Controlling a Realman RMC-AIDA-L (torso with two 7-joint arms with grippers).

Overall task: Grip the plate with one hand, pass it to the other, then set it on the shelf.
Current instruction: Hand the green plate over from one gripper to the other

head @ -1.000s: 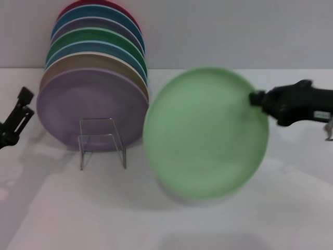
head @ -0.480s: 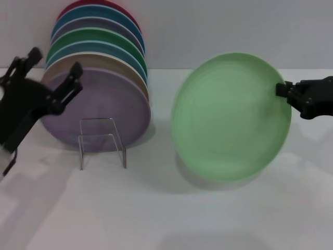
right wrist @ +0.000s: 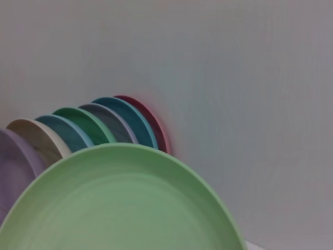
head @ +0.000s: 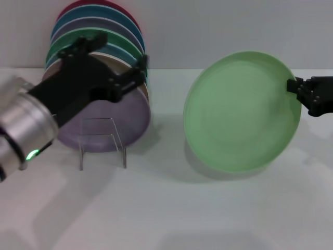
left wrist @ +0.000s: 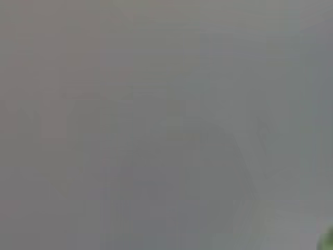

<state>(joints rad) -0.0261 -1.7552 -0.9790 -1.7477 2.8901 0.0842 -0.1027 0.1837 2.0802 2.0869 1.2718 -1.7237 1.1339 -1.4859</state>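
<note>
The pale mint-green plate (head: 242, 112) hangs on edge above the table at the right, its face turned toward the head camera. My right gripper (head: 295, 86) is shut on its right rim. It fills the lower part of the right wrist view as the plate (right wrist: 119, 203). My left gripper (head: 125, 50), on the bulky silver arm with a green light, is open in front of the plate stack, a gap to the left of the plate. The metal wire shelf (head: 102, 140) stands on the table below the left arm.
A row of several coloured plates (head: 99, 31) stands on edge at the back left, with a lavender one (head: 132, 117) in front. The same row shows in the right wrist view as coloured plates (right wrist: 88, 125). The white table (head: 166, 208) lies in front.
My left arm has swung in from the left edge, up and to the right across the plate stack. The right gripper has carried the plate slightly right.
</note>
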